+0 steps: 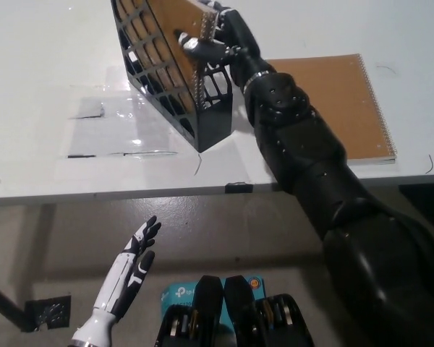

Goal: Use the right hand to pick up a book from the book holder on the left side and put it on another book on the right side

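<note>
1. One spiral book point(175, 18) stands partly raised in the black book holder point(202, 108) at the table's left; my right hand point(215, 42) pinches its bound edge.
2. I judge the spiral could snag the lattice and tip the holder.
3. The target book point(347, 101) lies flat at right.
4. My left hand point(134, 264) hangs spread, empty, below the table point(50, 65).

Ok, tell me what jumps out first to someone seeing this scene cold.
The black right hand at the top centre, closed on a brown spiral book standing in the black mesh book holder on the white table. To its right, another brown spiral book lies flat. The white left hand hangs open below the table edge, lower left.
</note>
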